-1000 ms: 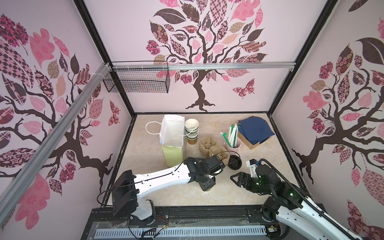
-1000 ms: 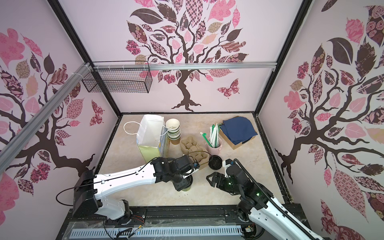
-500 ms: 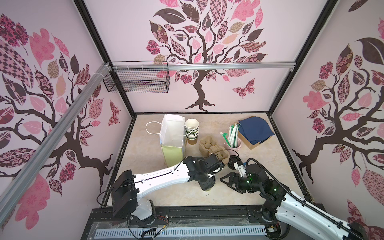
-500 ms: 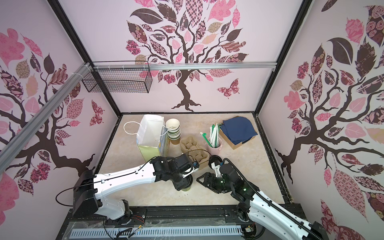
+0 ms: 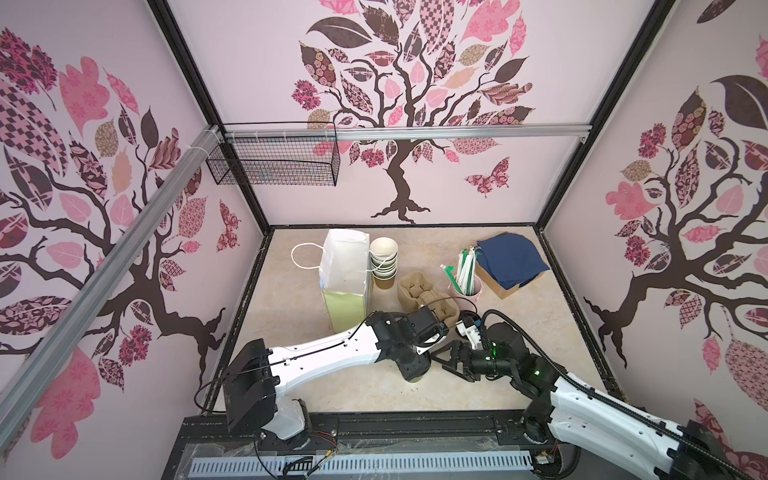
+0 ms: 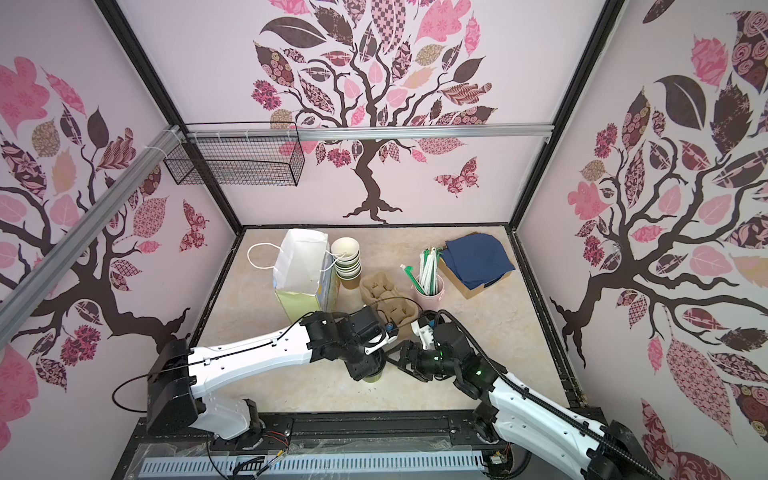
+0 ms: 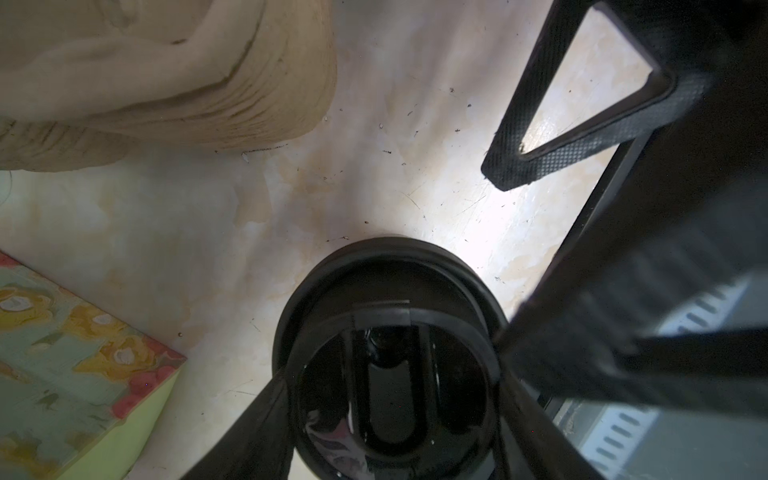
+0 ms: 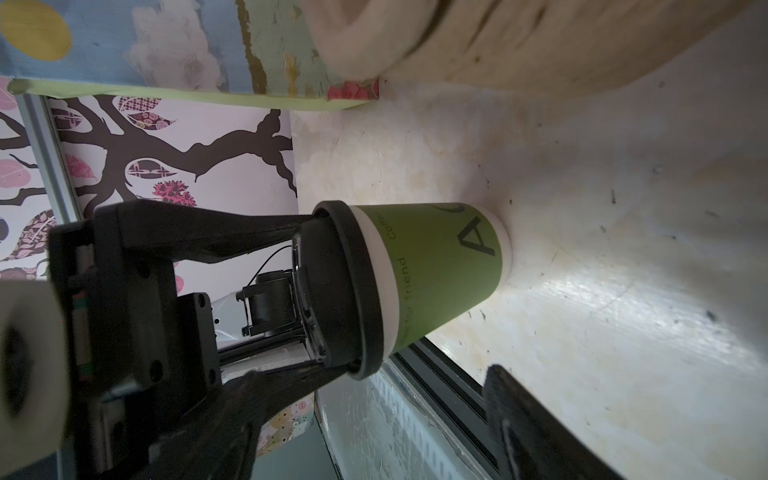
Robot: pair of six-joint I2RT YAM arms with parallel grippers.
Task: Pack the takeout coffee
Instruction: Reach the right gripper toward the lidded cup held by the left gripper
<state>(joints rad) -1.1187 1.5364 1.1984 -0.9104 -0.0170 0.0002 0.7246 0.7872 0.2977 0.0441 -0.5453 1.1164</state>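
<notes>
Looking down at the worktop (image 5: 540, 332), you find the takeout coffee (image 8: 440, 266) standing upright near the paper bag (image 5: 345, 270), just off the bag's corner nearest the arms' bases. Your left tool (image 8: 322, 297) reaches over it from above and is clenched on the black lid (image 7: 386, 291), with one finger pressed to each side of the rim. Your right tool (image 5: 439, 359) sits on the coffee's far side from the bag, close to the cup but not touching it, released with its jaws spread wide. The pulp cup carrier (image 5: 424, 295) lies beside the bag too, apart from the coffee.
</notes>
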